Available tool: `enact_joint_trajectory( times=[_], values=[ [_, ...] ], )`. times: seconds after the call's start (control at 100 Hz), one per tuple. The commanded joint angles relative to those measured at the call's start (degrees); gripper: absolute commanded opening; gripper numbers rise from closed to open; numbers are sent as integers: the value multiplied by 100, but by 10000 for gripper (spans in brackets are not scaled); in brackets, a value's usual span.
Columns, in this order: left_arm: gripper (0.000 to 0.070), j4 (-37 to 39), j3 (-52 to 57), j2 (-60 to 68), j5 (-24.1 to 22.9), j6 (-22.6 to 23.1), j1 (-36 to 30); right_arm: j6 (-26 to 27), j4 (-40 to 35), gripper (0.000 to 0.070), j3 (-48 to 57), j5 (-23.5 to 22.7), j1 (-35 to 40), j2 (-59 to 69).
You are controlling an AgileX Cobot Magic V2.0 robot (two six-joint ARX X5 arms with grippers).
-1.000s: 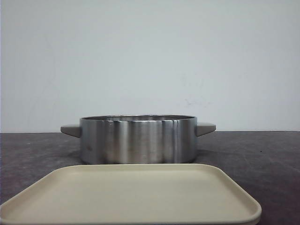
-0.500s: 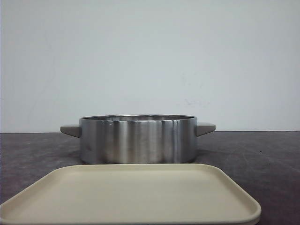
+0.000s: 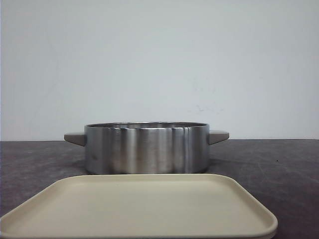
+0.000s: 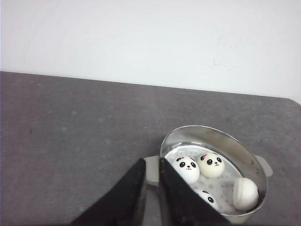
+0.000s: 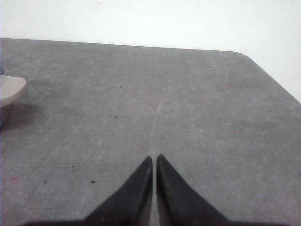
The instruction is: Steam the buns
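In the left wrist view, a steel pot [image 4: 212,132] holds four white buns on its perforated floor. Two panda-faced buns [image 4: 186,168] [image 4: 211,164] sit side by side, a third bun [image 4: 206,198] is partly hidden by my finger, and a fourth bun [image 4: 245,193] shows no face. My left gripper [image 4: 151,162] is held high, well back from the pot, shut and empty. My right gripper [image 5: 154,158] is shut and empty over bare table. In the front view the pot [image 3: 147,148] hides the buns, and neither gripper shows.
An empty beige tray [image 3: 139,209] lies in front of the pot in the front view. The pot's other handle [image 5: 10,89] shows at the edge of the right wrist view. The grey table's far edge meets a white wall.
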Motion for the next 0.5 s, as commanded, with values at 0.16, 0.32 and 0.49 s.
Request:
enact_joint_trajectory(
  times=[0.16, 0.32, 0.49],
  values=[
    [0, 2, -28, -57, -24, 317, 258, -46, 70, 8, -24, 17, -11, 0],
    [0, 868, -1021, -498, 1305, 640, 815, -46, 70, 8, -24, 17, -11, 0],
    [0, 2509, -2879, -1419, 1580, 518, 1259, -46, 70, 8, -24, 20, -11, 0]
  ],
)
